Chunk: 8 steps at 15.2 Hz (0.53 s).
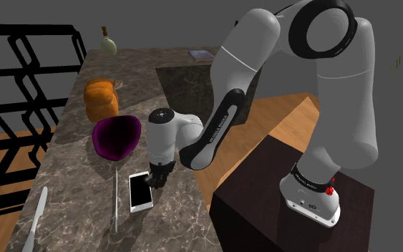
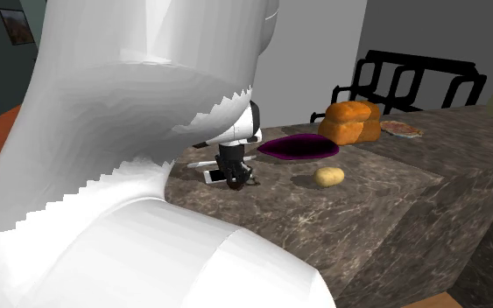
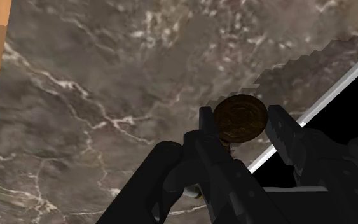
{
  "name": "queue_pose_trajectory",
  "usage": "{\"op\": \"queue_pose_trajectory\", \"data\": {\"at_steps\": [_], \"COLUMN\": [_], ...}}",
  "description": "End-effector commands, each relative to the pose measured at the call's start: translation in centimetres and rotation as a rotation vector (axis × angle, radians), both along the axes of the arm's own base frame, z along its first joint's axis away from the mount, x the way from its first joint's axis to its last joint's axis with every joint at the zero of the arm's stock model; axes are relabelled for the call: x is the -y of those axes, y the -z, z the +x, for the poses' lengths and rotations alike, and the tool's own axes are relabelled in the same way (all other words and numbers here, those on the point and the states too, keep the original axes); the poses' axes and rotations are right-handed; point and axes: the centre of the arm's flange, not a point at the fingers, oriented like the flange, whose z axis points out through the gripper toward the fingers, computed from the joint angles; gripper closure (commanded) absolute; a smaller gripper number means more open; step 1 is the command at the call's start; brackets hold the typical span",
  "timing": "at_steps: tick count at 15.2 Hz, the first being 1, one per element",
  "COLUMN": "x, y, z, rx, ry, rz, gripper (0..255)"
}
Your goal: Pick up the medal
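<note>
A round bronze medal [image 3: 238, 113] with an embossed face sits between my two black fingers, and both fingers press against its rim. My gripper [image 3: 241, 122] is shut on it just above the dark marble countertop [image 3: 107, 76]. In the shoulder view the gripper [image 1: 157, 176] points straight down at the counter, beside the upper corner of a white-framed phone [image 1: 140, 191]. The second exterior view has the gripper [image 2: 234, 179] low over the counter, with the phone [image 2: 211, 176] beside it.
A purple bowl [image 1: 116, 136] and an orange loaf [image 1: 101, 99] stand behind the gripper. A knife [image 1: 35, 218] and a thin rod [image 1: 115, 200] lie near the phone. A potato [image 2: 328, 177] and a vase [image 1: 107, 44] also sit on the counter. A black rack [image 1: 21, 86] stands beyond.
</note>
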Motion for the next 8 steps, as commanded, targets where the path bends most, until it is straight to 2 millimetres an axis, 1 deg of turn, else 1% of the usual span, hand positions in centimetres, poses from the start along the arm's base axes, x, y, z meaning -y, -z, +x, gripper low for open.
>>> {"op": "queue_pose_trajectory", "data": {"at_steps": [1,5,8], "x": [0.0,-0.1,-0.1], "y": [0.1,0.2,-1.4], "z": [-0.1,-0.1,-0.1], "rx": [-0.002,-0.002,-0.002], "ry": [-0.001,-0.001,-0.001], "rz": [0.001,0.001,0.001], "gripper": [255,255,255]}}
